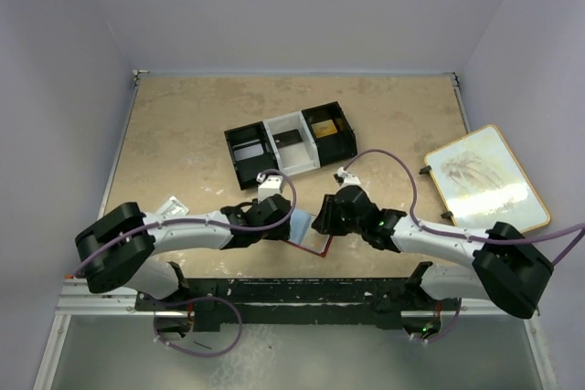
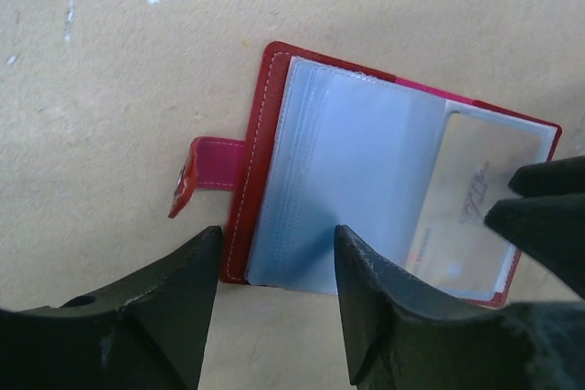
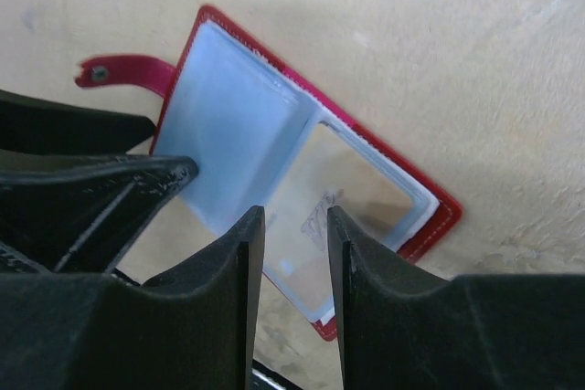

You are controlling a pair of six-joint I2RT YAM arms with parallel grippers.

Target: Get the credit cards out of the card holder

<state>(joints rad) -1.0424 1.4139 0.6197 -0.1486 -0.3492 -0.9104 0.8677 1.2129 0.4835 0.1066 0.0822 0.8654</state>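
The red card holder [image 1: 309,231] lies open on the table between my two grippers. Its left half shows pale blue sleeves [image 2: 347,171]. Its right half holds a beige credit card [image 2: 466,203] behind a clear window, and the card also shows in the right wrist view [image 3: 356,184]. My left gripper [image 2: 277,230] is open and empty, its jaws over the near left edge of the holder [image 3: 228,125]. My right gripper [image 3: 294,212] is open, its jaws straddling the near edge of the card. I cannot tell whether either gripper touches the holder.
A black-and-white three-compartment tray [image 1: 291,143] stands behind the holder. A wood-framed board with a picture [image 1: 486,178] lies at the right. A clear plastic packet [image 1: 169,205] lies at the left. The holder's strap with a snap [image 2: 206,166] sticks out to its left.
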